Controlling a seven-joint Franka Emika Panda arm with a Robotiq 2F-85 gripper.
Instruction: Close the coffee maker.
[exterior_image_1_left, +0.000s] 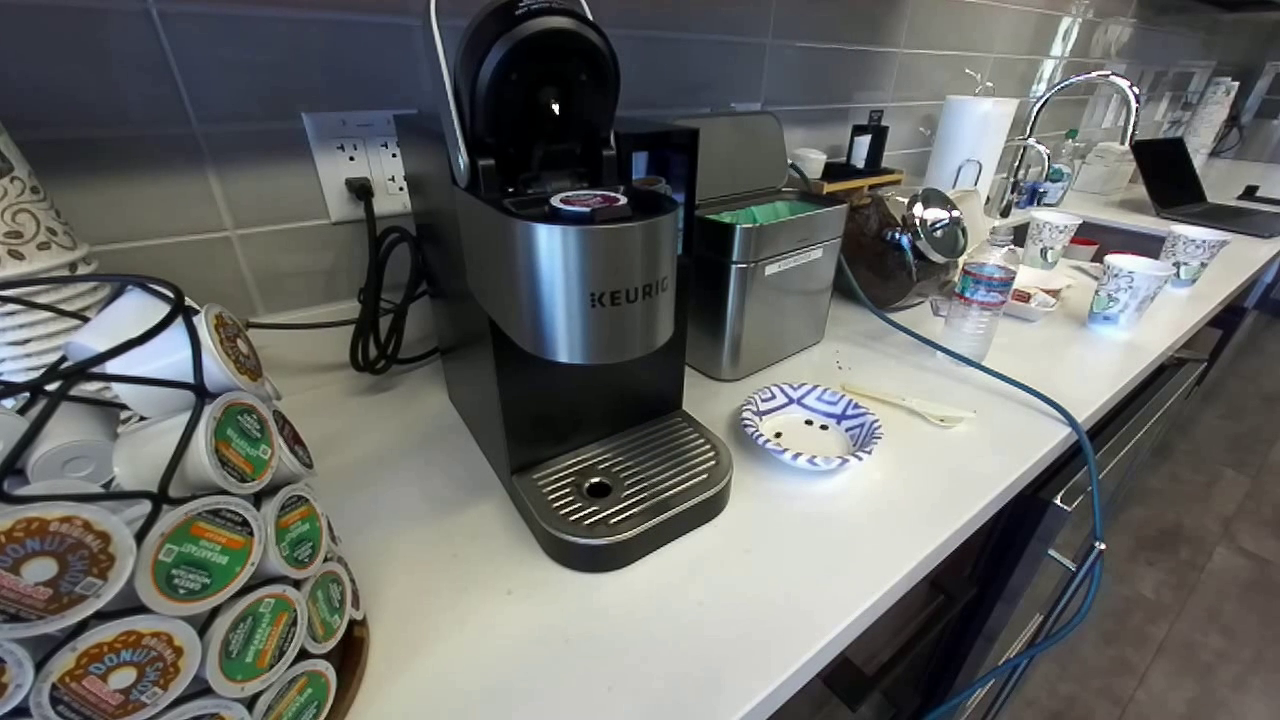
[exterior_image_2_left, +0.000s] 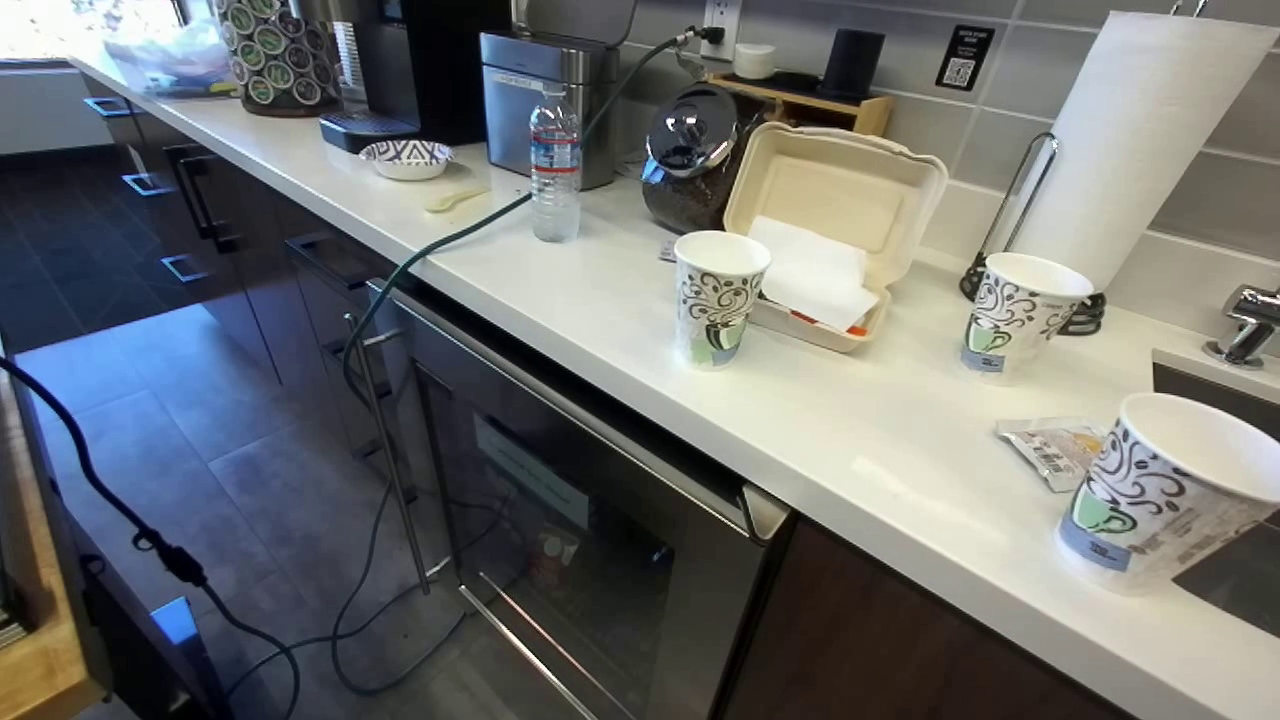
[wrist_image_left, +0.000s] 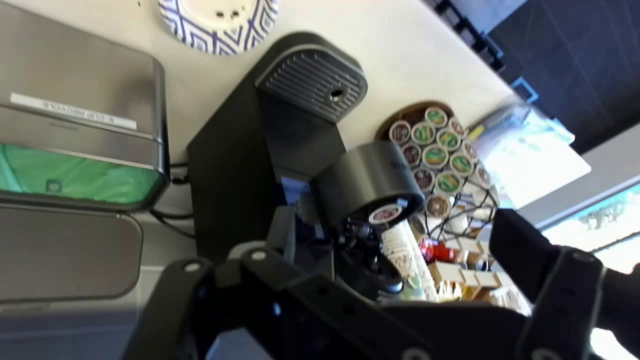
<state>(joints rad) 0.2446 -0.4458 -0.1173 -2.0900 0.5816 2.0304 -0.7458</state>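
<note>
One pod (exterior_image_1_left: 588, 203) with a reddish label was sitting in the top of the coffee maker (exterior_image_1_left: 570, 285), and yeah, the rounded black lid (exterior_image_1_left: 540, 95) was flipped right up. The machine stood upright on the white surface (exterior_image_1_left: 600, 640), slotted drip tray (exterior_image_1_left: 660, 475) sticking out in front. In the wrist view the gripper (wrist_image_left: 400, 235) had its fingers (wrist_image_left: 520, 255) spread well apart, with the raised lid and the pod showing in the gap; I couldn't tell from that angle whether either finger was touching anything.

Just beside the machine was a brushed-metal bin (exterior_image_1_left: 765, 310), flat cover (exterior_image_1_left: 735, 155) up, green liner (exterior_image_1_left: 770, 212) showing inside. Near the drip tray sat a white bowl (exterior_image_1_left: 765, 430) with a blue pattern and a few dark specks (wrist_image_left: 220, 14) in it, plus a pale utensil (exterior_image_1_left: 910, 405) lying next to it. Past the machine's opposite side, a wire rack (wrist_image_left: 405, 114) was packed with more pods (wrist_image_left: 435, 156).

Further along, a water bottle (exterior_image_2_left: 557, 170) stood upright in both exterior views, with a tilted jar (exterior_image_2_left: 690, 140) of dark stuff near it. In an exterior view you could also make out an open takeout box (exterior_image_2_left: 845, 190) with white paper (exterior_image_2_left: 810, 270) in it, three patterned paper cups (exterior_image_2_left: 720, 300) and a roll of paper towels (exterior_image_2_left: 1150, 160). A blue-green cord (exterior_image_2_left: 455, 237) ran across the surface and dropped over the edge.
</note>
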